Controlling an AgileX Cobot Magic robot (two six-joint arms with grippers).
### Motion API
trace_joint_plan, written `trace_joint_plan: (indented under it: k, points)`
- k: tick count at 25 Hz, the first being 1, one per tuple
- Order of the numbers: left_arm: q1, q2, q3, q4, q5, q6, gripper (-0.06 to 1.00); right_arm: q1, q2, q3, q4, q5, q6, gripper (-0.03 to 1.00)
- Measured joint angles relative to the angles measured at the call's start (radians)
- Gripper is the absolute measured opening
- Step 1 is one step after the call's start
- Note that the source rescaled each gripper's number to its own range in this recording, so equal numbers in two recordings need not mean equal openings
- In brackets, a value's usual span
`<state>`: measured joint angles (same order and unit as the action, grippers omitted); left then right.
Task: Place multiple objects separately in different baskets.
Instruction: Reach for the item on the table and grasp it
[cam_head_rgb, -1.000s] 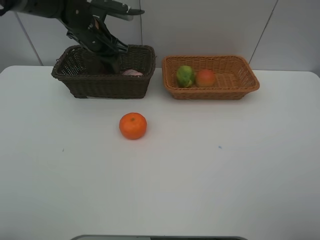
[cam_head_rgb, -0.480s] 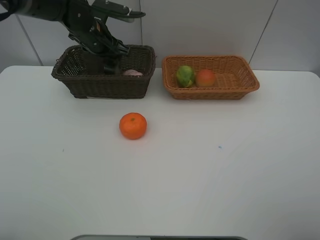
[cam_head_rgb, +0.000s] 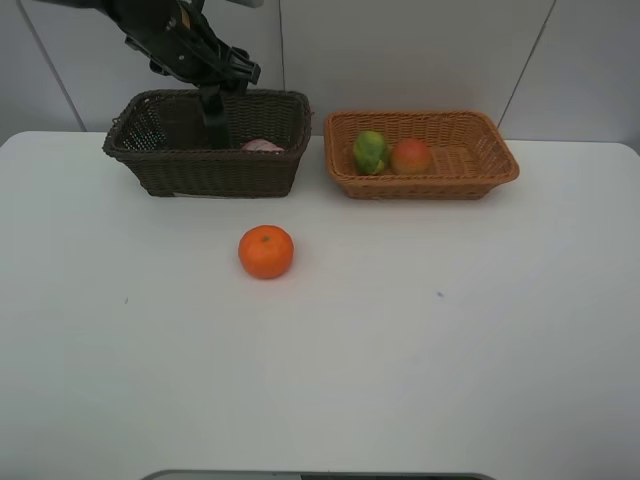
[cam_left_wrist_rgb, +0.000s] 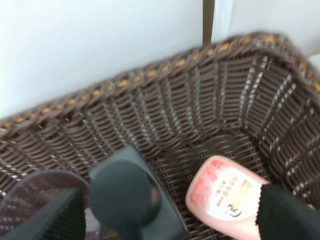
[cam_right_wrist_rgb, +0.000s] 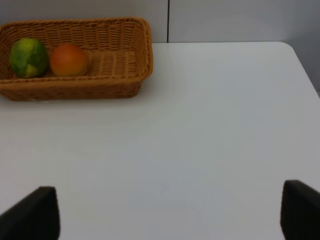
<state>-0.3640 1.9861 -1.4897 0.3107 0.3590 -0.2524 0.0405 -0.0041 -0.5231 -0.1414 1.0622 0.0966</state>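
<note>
The orange (cam_head_rgb: 266, 251) sits alone on the white table (cam_head_rgb: 400, 350), nearest of the task's things, round and bright with a small stem dimple, left of centre and well apart from both baskets. Nothing stands around it.

Farther back are the 2 wicker baskets, side by side near the wall. The dark brown basket (cam_head_rgb: 180, 165) on the left is the deeper one. Inside it, the wrist view shows a pink bottle (cam_left_wrist_rgb: 227, 195) lying on the woven floor toward the right, a black pump bottle (cam_left_wrist_rgb: 131, 197) beside it, and the rim of a translucent mauve cup (cam_left_wrist_rgb: 30, 192) to the left of that. From above a pink patch shows over the near wall.

The light orange-tan basket (cam_head_rgb: 480, 170) on the right is shallower. A green-yellow fruit (cam_head_rgb: 370, 152) and a red-orange fruit (cam_head_rgb: 411, 156) rest touching each other at its left end.

The left gripper (cam_head_rgb: 212, 105) hangs over the dark basket, its jaws spread wide with nothing between them. The right gripper (cam_right_wrist_rgb: 165, 212) shows only its 2 finger ends, set wide apart over bare table, holding nothing.
</note>
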Motion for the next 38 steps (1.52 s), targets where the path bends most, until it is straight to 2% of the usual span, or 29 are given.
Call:
trace_joint_plan:
  k: [5, 9, 12, 16, 20, 23, 29, 38]
  points:
    - [-0.043, -0.052, 0.0, 0.001, 0.06, 0.0, 0.89, 0.0, 0.0, 0.0, 0.0, 0.0, 0.0, 0.88]
    - [-0.094, -0.076, 0.0, -0.023, 0.142, 0.0, 0.96, 0.0, 0.0, 0.0, 0.0, 0.0, 0.0, 0.88]
    - [-0.132, -0.086, 0.0, -0.04, 0.215, 0.0, 0.99, 0.0, 0.0, 0.0, 0.0, 0.0, 0.0, 0.88]
    - [-0.183, -0.086, 0.0, -0.081, 0.35, 0.0, 0.99, 0.0, 0.0, 0.0, 0.0, 0.0, 0.0, 0.88]
    - [-0.245, -0.086, 0.0, -0.089, 0.485, 0.026, 0.99, 0.0, 0.0, 0.0, 0.0, 0.0, 0.0, 0.88]
    - [-0.278, -0.086, 0.0, -0.103, 0.533, 0.048, 0.99, 0.0, 0.0, 0.0, 0.0, 0.0, 0.0, 0.88]
    - [-0.294, -0.086, 0.073, -0.14, 0.529, 0.079, 0.99, 0.0, 0.0, 0.0, 0.0, 0.0, 0.0, 0.88]
    - [-0.294, -0.086, 0.207, -0.169, 0.426, 0.087, 0.99, 0.0, 0.0, 0.0, 0.0, 0.0, 0.0, 0.88]
